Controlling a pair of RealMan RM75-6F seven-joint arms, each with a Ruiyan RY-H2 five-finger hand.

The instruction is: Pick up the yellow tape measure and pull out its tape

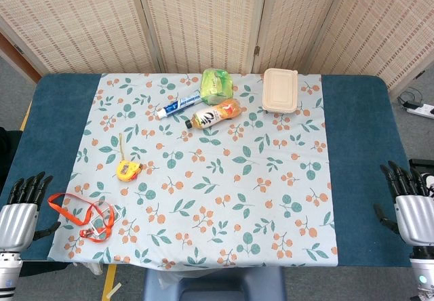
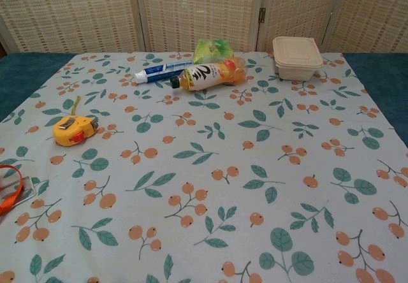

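Note:
The yellow tape measure (image 1: 127,170) lies on the floral cloth at the left side of the table, a thin yellow strap trailing away from it toward the back. The chest view shows the tape measure (image 2: 73,130) at the left with a red button on its side. My left hand (image 1: 22,206) hangs at the table's left front edge, fingers apart and holding nothing, well to the left of the tape measure. My right hand (image 1: 410,203) is at the right front edge, fingers spread and empty. Neither hand appears in the chest view.
An orange lanyard with a card (image 1: 85,218) lies near the left front corner. At the back stand a toothpaste tube (image 1: 178,104), a juice bottle (image 1: 215,114) on its side, a green packet (image 1: 217,85) and a beige lidded box (image 1: 280,89).

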